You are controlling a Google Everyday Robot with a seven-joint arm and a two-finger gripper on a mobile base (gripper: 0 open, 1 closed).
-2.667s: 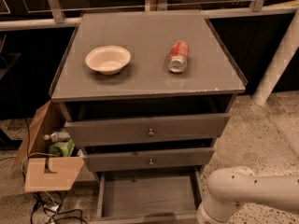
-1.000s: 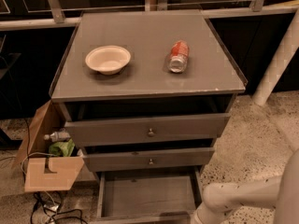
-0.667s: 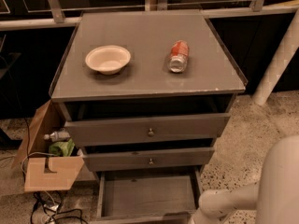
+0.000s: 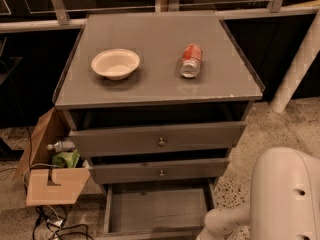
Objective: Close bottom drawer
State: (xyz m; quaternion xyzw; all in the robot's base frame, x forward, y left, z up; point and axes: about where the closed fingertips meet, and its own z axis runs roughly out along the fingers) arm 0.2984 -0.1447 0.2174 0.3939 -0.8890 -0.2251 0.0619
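**Inspector:** Camera view. The bottom drawer (image 4: 157, 210) is standing pulled well out at 6 o'clock. Its floor is showing bare, and its front is running along the lower edge of the frame. The middle drawer (image 4: 160, 170) and top drawer (image 4: 157, 139) are sitting slightly ajar above it.

**Clerk:** And the gripper?

**Inspector:** Not showing. The arm (image 4: 285, 194) is filling 5 o'clock. Its forward link (image 4: 222, 221) is passing just beside the drawer's right front corner and out of frame. The gripper is lying beyond that edge, so I cannot tell whether it is released or clenched.

**Clerk:** Handling?

**Inspector:** I am judging it a stiff, empty, light box riding on runners. No grasp is looking necessary. I am advising a flat push on the front, near centre, toward 12 o'clock. An off-centre push is risking a jam. The knob is not showing.
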